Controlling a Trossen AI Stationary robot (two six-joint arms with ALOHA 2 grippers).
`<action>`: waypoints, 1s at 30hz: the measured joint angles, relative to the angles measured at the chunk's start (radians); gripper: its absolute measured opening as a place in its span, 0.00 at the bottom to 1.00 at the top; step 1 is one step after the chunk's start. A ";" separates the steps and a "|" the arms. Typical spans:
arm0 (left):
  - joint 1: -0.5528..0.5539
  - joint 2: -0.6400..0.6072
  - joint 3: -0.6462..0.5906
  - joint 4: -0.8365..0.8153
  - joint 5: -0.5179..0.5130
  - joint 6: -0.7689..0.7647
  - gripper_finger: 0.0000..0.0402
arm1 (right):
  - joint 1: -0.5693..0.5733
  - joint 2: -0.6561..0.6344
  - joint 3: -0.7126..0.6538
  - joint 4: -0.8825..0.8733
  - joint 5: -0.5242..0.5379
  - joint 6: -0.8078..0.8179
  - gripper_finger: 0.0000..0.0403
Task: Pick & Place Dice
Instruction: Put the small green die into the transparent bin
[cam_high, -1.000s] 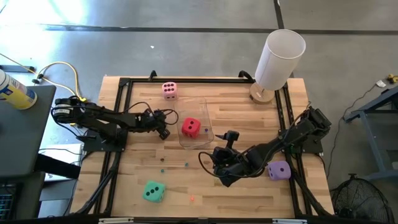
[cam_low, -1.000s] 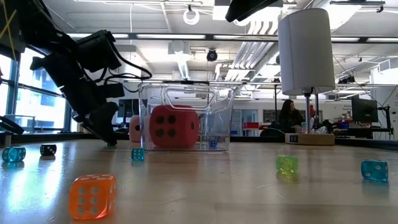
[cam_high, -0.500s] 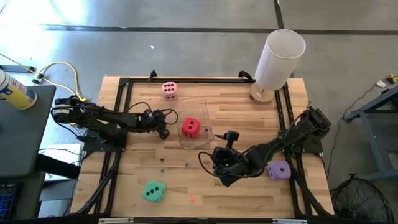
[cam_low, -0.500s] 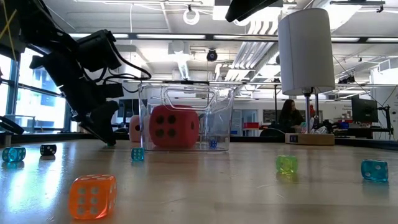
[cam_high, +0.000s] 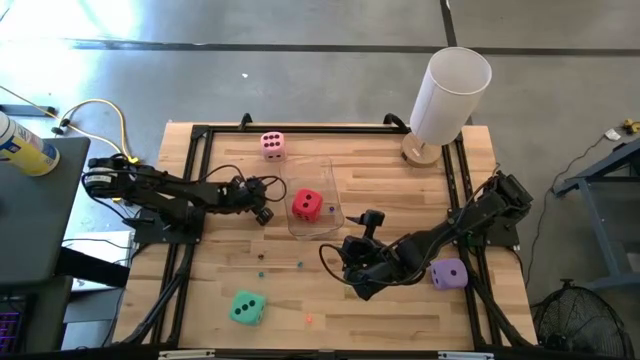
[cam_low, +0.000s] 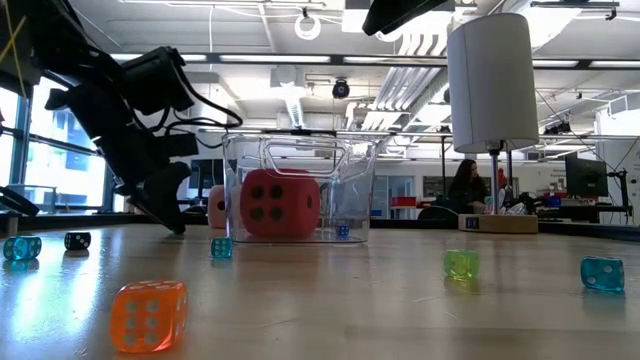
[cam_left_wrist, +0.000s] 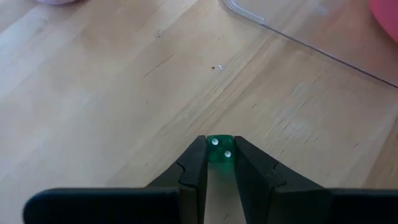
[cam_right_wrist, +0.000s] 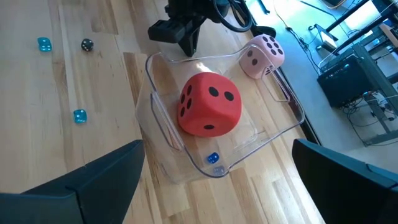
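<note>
The red die (cam_high: 307, 205) lies in a clear plastic container (cam_high: 330, 178) at mid-table. The pink die (cam_high: 272, 145) rests on the wood beyond it. The purple die (cam_high: 449, 274) sits by the right arm, and the teal-green die (cam_high: 247, 307) near the front edge. My left gripper (cam_high: 264, 212) is low, just left of the container, shut on a tiny green cube (cam_left_wrist: 219, 149). My right gripper (cam_high: 356, 272) hovers right of centre, wide open, facing the container with the red die (cam_right_wrist: 209, 104). My left gripper pinches the tiny green cube (cam_left_wrist: 219, 150) between its two fingertips, which slant down toward the wood from the table's left. Only the cube's outer face with two pale pips shows past the fingers. Whether it is lifted clear, I cannot tell.
A tall white cylinder (cam_high: 450, 95) stands at the far right corner. Tiny coloured cubes lie scattered on the wood: orange (cam_low: 148, 315), yellow-green (cam_low: 460, 264), blue (cam_low: 601, 273), black (cam_low: 77, 240). A small blue one (cam_right_wrist: 213, 158) lies inside the container. A person (cam_low: 465, 185) sits far behind.
</note>
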 joint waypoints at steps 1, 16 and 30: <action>-0.005 -0.005 0.000 0.007 -0.010 0.007 0.14 | 0.000 0.000 0.000 0.000 0.000 0.000 0.99; -0.176 -0.357 0.079 0.041 -0.162 0.208 0.13 | 0.000 0.000 0.000 -0.003 0.000 0.000 0.99; -0.029 -0.279 0.107 0.326 0.153 0.335 0.15 | -0.007 0.000 0.000 -0.007 -0.009 0.009 0.99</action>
